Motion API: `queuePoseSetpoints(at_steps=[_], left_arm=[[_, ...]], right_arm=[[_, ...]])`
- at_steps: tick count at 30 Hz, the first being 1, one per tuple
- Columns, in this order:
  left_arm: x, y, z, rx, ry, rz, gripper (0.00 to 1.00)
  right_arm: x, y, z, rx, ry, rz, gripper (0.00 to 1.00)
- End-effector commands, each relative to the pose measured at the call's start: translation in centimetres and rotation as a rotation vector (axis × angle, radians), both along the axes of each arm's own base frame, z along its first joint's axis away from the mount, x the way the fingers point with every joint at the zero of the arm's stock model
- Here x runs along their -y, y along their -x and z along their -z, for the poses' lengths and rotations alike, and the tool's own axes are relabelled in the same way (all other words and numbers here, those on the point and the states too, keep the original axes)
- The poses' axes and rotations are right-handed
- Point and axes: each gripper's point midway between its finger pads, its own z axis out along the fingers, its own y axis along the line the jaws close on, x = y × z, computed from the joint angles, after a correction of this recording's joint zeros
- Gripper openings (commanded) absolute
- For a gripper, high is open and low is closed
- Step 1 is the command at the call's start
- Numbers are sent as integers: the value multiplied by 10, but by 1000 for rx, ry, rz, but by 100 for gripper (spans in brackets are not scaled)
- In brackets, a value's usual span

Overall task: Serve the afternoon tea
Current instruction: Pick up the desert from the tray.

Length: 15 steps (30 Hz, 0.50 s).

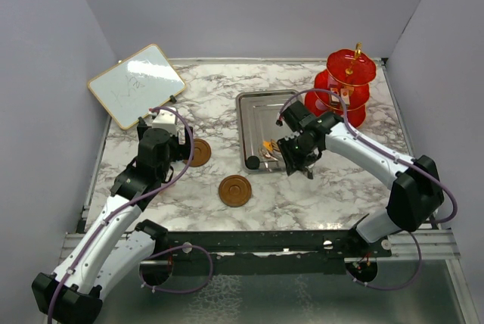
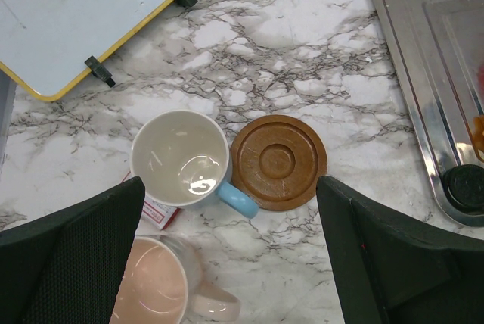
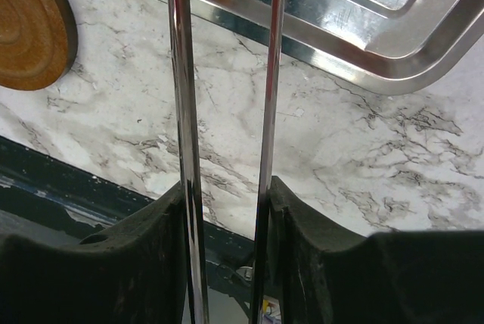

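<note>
Cake piece (image 1: 268,145), possibly orange, by tips of tongs (image 3: 184,112) in tray (image 1: 241,116); right gripper (image 3: 227,188) pinching tongs, left gripper (image 2: 229,188) spread wide over blue cup (image 2: 180,159).

Steel tray (image 1: 257,119) and whiteboard (image 1: 136,84) on marble table (image 1: 219,89), metal tongs (image 3: 181,112) by tray

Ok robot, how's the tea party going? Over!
Left gripper open above blue cup. Right gripper grips tongs, by tray. Cup beside saucer, not on it.

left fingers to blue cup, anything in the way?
Nothing visible. The left gripper hangs open over the blue cup; the pink cup sits close beside it, the saucer by its handle.
</note>
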Motion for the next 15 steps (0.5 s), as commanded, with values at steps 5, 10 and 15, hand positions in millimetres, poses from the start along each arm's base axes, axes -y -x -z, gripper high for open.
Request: queuePoseSetpoints(at_steps=[5, 10, 15], left_arm=[[2, -3, -12, 28, 13, 12, 99], [3, -3, -12, 25, 12, 13, 99], [2, -3, -11, 24, 10, 13, 99]], right_arm=[[-3, -13, 3, 38, 24, -15, 40], [1, -15, 0, 55, 44, -9, 40], [-1, -21, -18, 107, 16, 12, 30]])
